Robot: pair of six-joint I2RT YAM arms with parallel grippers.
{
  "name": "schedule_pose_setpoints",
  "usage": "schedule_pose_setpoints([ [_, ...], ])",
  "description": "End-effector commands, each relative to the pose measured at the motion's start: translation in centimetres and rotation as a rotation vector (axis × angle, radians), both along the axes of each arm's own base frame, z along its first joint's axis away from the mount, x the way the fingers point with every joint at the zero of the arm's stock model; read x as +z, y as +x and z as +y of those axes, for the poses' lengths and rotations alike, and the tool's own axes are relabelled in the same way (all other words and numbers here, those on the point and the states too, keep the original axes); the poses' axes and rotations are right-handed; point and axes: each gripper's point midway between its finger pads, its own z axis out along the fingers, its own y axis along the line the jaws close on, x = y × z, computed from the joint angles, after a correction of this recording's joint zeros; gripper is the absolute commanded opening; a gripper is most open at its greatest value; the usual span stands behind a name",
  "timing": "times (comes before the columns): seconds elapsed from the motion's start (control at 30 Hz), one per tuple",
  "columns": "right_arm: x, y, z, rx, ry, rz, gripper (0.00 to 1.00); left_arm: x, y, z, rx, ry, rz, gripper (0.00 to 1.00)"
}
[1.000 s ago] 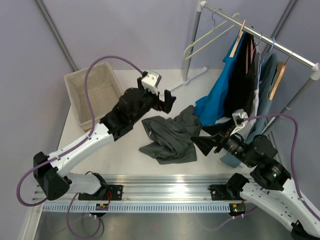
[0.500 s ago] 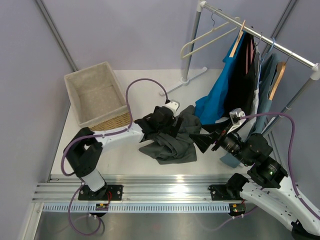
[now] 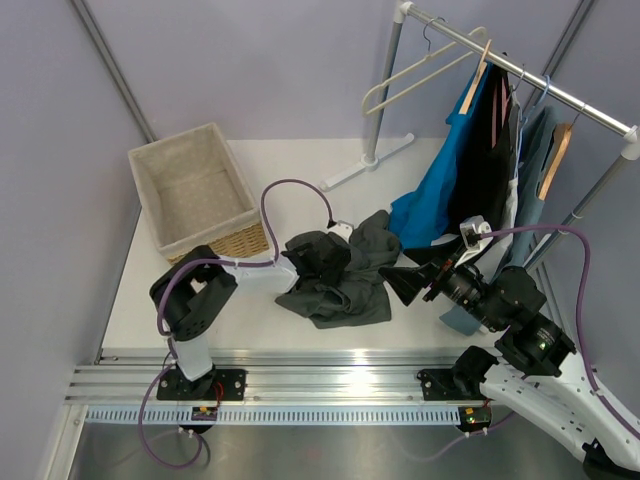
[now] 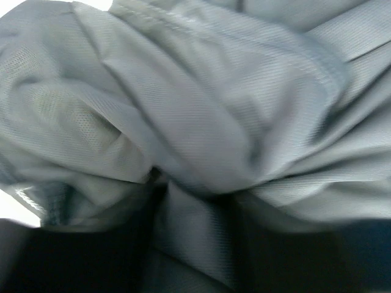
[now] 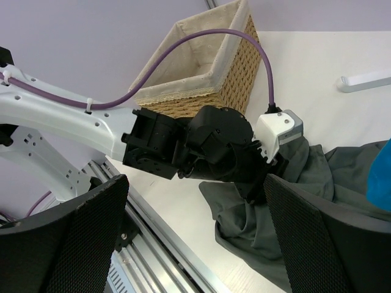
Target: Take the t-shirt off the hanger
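**Shirt off the hanger, table, mid-task.** On the white table [image 3: 300, 170], my left gripper [image 3: 322, 258] lies low with its fingers sunk in the left side of the t-shirt [image 3: 352, 292]. The shirt is a crumpled charcoal-grey heap near the table's middle. Grey folds fill my left wrist view, and those fingers are partly open, closing on the cloth. My right gripper [image 3: 402, 283] hovers just right of the heap, fingers spread wide around nothing, pointing left at it. The hanger [image 3: 418, 64], pale and bare, hangs by its hook from the rail [image 3: 575, 101] at far right, well apart from the t-shirt and left of a blue shirt [image 3: 435, 195]. A wicker basket [image 3: 228, 240] sits far left.
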Motion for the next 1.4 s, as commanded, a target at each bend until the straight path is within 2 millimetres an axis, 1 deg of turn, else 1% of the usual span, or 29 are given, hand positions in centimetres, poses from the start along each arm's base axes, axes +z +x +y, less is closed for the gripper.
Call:
schedule_pose_setpoints([
  [0.0,0.9,0.1,-0.2,-0.011,0.012,-0.041,1.0,-2.7,-0.9,0.9,0.022,0.037,0.04,0.29],
  [0.03,0.9,0.2,-0.3,-0.015,0.013,-0.04,1.0,-2.0,-0.8,1.1,0.038,0.023,0.028,0.2],
  [0.07,0.8,0.2,-0.3,-0.018,0.01,-0.039,0.99,-1.4,-0.8,1.2,0.049,0.015,0.016,0.04],
  [0.1,0.9,0.3,-0.4,-0.021,0.012,-0.039,1.0,-0.5,-0.5,1.7,0.076,0.011,-0.008,0.0],
  [0.13,0.8,0.3,-0.3,-0.021,0.011,-0.038,1.0,2.1,-0.3,1.8,0.099,-0.034,-0.043,0.0],
  [0.23,0.7,0.5,-0.2,-0.026,0.013,-0.033,0.99,8.4,0.3,1.8,0.123,-0.135,-0.14,0.0],
  [0.27,0.6,0.6,-0.2,-0.027,0.011,-0.031,0.99,12.6,0.4,2.3,0.137,-0.193,-0.205,0.0],
  [0.33,0.4,0.8,-0.2,-0.035,0.008,-0.025,1.0,17.2,0.7,3.3,0.145,-0.213,-0.288,0.0],
  [0.37,0.4,0.8,-0.1,-0.033,0.006,-0.023,0.99,21.8,1.0,4.4,0.175,-0.237,-0.362,0.0],
  [0.43,0.4,0.8,-0.1,-0.035,0.006,-0.023,0.99,25.8,1.5,6.3,0.221,-0.213,-0.445,0.0],
  [0.47,0.5,0.8,-0.1,-0.034,0.009,-0.022,0.99,29.6,1.9,8.3,0.275,-0.179,-0.525,0.0],
  [0.53,0.5,0.8,-0.1,-0.033,0.013,-0.022,0.99,33.1,2.3,10.3,0.31,-0.127,-0.607,0.0],
  [0.57,0.5,0.7,-0.2,-0.034,0.014,-0.023,0.99,36.8,2.6,12.0,0.381,-0.145,-0.676,0.0],
  [0.63,0.6,0.6,-0.3,-0.033,0.016,-0.028,0.99,40.6,2.7,14.2,0.436,-0.117,-0.755,0.0],
  [0.67,0.6,0.6,-0.3,-0.033,0.014,-0.028,0.99,42.4,2.9,15.9,0.502,-0.099,-0.791,0.0],
  [0.7,0.6,0.6,-0.4,-0.036,0.014,-0.03,0.99,45.6,2.7,17.2,0.547,-0.129,-0.838,0.0],
  [0.77,0.7,0.5,-0.4,-0.035,0.014,-0.03,1.0,48.9,2.6,19.9,0.623,-0.083,-0.905,0.0],
  [0.8,0.7,0.5,-0.3,-0.03,0.014,-0.03,1.0,51.4,2.1,21.3,0.662,-0.105,-0.944,0.0],
  [0.83,0.8,0.5,-0.3,-0.028,0.016,-0.032,0.99,53.0,2.1,22.0,0.675,-0.079,-0.991,0.0],
  [0.9,0.7,0.4,-0.3,-0.027,0.016,-0.03,0.99,55.3,2.0,23.7,0.712,-0.046,-1.065,0.0],
  [0.93,0.8,0.4,-0.3,-0.027,0.016,-0.03,0.99,57.3,1.7,24.9,0.748,-0.017,-1.134,0.0],
  [1.0,0.8,0.3,-0.2,-0.018,0.014,-0.028,0.99,59.1,1.6,25.6,0.768,0.016,-1.194,0.0],
  [1.03,0.9,0.2,-0.2,-0.013,0.017,-0.029,0.99,61.2,0.8,26.5,0.783,0.02,-1.238,0.0],
  [1.07,1.0,0.1,-0.2,-0.008,0.019,-0.032,0.99,61.5,2.2,25.5,0.762,0.054,-1.243,0.0],
  [1.13,1.1,-0.1,-0.2,-0.002,0.018,-0.033,1.0,62.5,3.0,25.4,0.757,0.101,-1.25,0.0],
  [1.23,1.3,-0.4,-0.3,0.005,0.023,-0.034,0.99,62.2,5.1,24.3,0.715,0.146,-1.295,0.0],
  [1.27,1.5,-0.7,-0.4,0.015,0.03,-0.04,0.99,61.1,6.5,24.0,0.684,0.187,-1.296,0.0],
  [1.3,1.5,-0.9,-0.3,0.022,0.032,-0.043,0.99,60.5,7.4,24.1,0.693,0.201,-1.29,0.0],
  [1.37,1.7,-0.9,-0.5,0.019,0.04,-0.049,1.0,59.6,9.0,25.5,0.741,0.236,-1.252,0.0],
])
